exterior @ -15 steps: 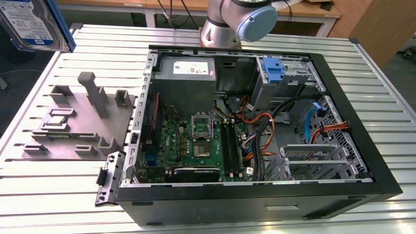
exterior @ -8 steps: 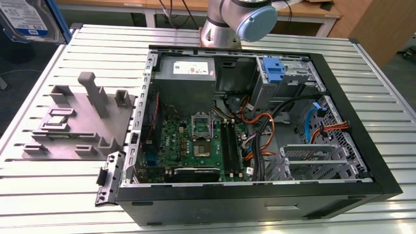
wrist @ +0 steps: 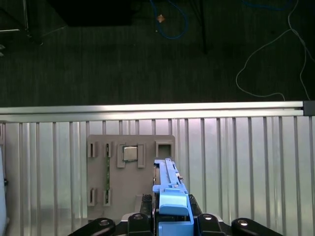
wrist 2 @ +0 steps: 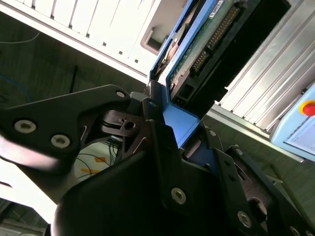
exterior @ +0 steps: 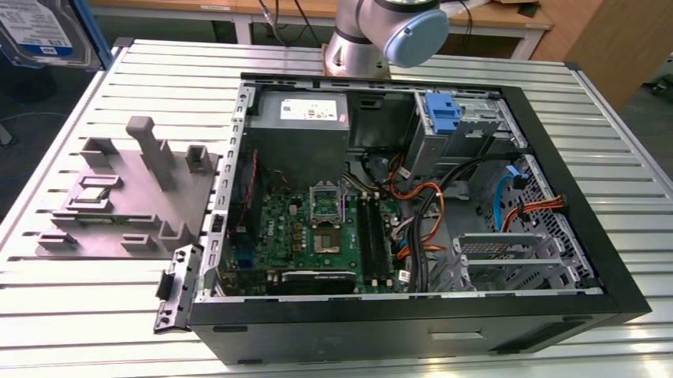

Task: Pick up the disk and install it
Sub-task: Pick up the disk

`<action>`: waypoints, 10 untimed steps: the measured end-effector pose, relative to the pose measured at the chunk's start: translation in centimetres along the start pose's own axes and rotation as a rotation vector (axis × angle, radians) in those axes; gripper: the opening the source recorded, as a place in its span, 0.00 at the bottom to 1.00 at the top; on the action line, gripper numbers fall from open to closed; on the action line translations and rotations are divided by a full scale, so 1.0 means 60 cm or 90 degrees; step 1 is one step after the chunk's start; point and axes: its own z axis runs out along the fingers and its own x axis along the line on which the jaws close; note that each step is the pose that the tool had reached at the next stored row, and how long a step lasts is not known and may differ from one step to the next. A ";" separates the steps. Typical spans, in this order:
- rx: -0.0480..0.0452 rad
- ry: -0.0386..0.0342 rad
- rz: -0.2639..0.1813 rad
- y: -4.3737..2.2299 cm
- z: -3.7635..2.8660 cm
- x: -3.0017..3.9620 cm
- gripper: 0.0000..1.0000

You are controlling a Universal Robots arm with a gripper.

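Above the grey fixture plate (wrist: 128, 189), the gripper (wrist: 170, 220) clamps the disk (wrist: 166, 178) by its blue carrier, the disk's long axis pointing straight out and the computer case (exterior: 421, 335) well apart.

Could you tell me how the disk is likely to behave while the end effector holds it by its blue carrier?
The disk looks rigid, so it should not flex. The end effector clamps its blue plastic carrier, which might give slightly. Its bare circuit board suggests fragility against knocks.
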 end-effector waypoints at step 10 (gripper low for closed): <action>0.0002 0.0058 0.000 -0.001 -0.002 0.033 0.37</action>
